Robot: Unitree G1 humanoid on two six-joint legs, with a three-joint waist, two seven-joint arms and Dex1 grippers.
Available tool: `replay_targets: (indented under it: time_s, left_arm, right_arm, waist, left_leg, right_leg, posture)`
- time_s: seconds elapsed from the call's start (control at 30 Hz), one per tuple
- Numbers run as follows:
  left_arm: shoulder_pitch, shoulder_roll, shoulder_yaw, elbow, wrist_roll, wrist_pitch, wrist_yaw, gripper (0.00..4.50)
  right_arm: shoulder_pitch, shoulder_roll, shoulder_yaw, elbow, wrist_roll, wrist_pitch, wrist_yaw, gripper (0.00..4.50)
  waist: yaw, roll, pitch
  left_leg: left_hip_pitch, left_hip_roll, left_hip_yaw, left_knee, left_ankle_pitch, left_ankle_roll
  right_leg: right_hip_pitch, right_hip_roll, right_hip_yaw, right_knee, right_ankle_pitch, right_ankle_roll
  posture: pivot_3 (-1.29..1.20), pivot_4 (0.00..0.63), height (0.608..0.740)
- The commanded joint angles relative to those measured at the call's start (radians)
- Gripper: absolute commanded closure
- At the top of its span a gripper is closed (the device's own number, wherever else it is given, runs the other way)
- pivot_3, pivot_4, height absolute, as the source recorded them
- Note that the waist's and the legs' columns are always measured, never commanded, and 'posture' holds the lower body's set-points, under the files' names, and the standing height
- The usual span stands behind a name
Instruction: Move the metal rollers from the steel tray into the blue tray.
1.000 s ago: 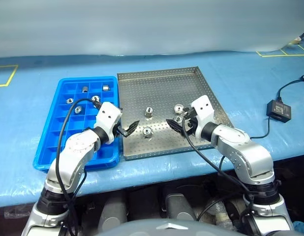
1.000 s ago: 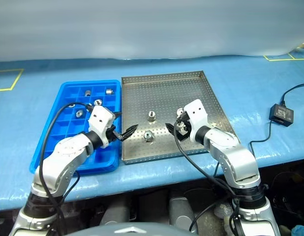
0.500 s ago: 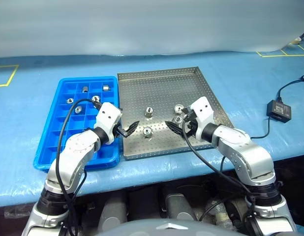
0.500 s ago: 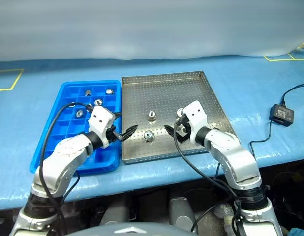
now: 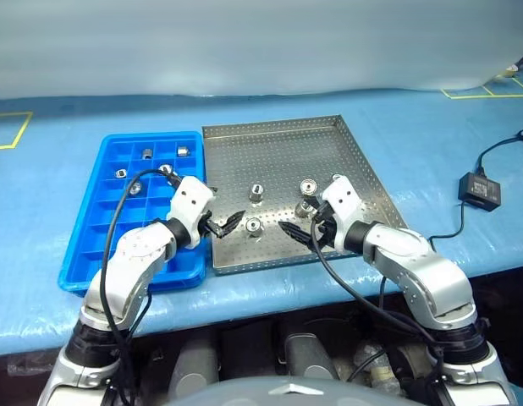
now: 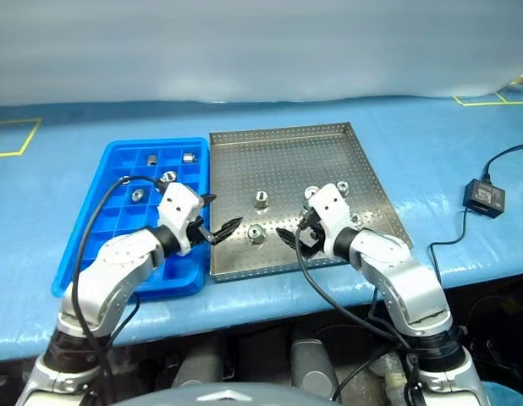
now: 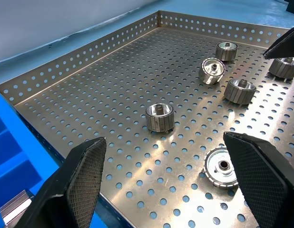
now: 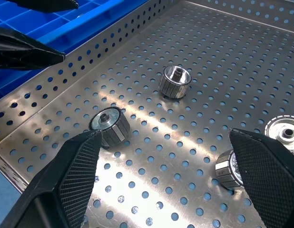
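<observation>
Left gripper (image 5: 228, 223) and right gripper (image 5: 297, 229), jaws spread, empty, over steel tray (image 5: 329, 131). Best approach: straddle nearest of the metal rollers (image 5: 254, 226), pinch squarely, carry to blue tray (image 5: 109, 148).

A: Steel tray (image 7: 90, 52)?
B: Bare sheet metal, perforated throughout, brushed grey with soft glare patches.

A: Metal rollers (image 7: 160, 117)?
B: Bright polished metal, ribbed round the sides, mirror-shiny on the faces.

A: Blue tray (image 5: 109, 222)?
B: Moulded plastic, smooth, slightly glossy.

A: Gripper fingers (image 8: 73, 176)?
B: Black, matt, with a fine cross-hatched grip texture.

A: Desk (image 5: 67, 118)?
B: Blue covering, smooth, faintly wrinkled, dull sheen.
</observation>
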Motion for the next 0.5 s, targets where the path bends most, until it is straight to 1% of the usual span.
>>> replay_targets:
  time_s: [0.03, 0.2, 0.4, 0.5]
  left_arm:
    - [-0.047, 0.005, -0.052, 0.018, 0.009, 0.015, -0.033, 0.23]
    - [-0.119, 0.044, -0.142, 0.085, 0.065, 0.066, -0.064, 0.23]
    - [-0.209, 0.055, -0.223, 0.156, 0.129, 0.136, -0.067, 0.23]
    - [-0.228, 0.048, -0.247, 0.18, 0.144, 0.152, -0.074, 0.23]
  right_arm:
    - [0.014, 0.003, -0.013, -0.062, 0.004, -0.018, -0.013, 0.0]
    - [0.042, 0.016, -0.012, -0.092, 0.0, -0.017, -0.041, 0.0]
    - [0.08, 0.032, 0.004, -0.118, -0.007, -0.023, -0.068, 0.0]
    - [0.087, 0.036, 0.008, -0.127, -0.009, -0.023, -0.077, 0.0]
  waist:
    - [-0.001, 0.0, 0.0]
    - [-0.016, 0.0, 0.0]
    - [-0.041, 0.0, 0.0]
    - [-0.055, 0.0, 0.0]
  left_leg:
    - [0.0, 0.0, 0.0, 0.0, 0.0, 0.0]
    - [0.0, 0.0, 0.0, 0.0, 0.0, 0.0]
    - [0.001, 0.0, 0.0, 0.001, 0.0, 0.0]
    - [0.001, 0.0, 0.0, 0.001, 0.0, 0.0]
  right_leg:
    - [0.0, 0.0, 0.0, 0.0, 0.0, 0.0]
    - [0.0, 0.0, 0.001, 0.002, 0.0, 0.0]
    - [0.0, 0.0, 0.001, 0.003, 0.0, 0.0]
    - [-0.001, 0.0, 0.001, 0.004, 0.0, 0.0]
  posture:
    - [-0.17, 0.15, 0.74]
    - [-0.22, 0.15, 0.74]
    - [-0.24, 0.15, 0.74]
    - [-0.25, 0.15, 0.74]
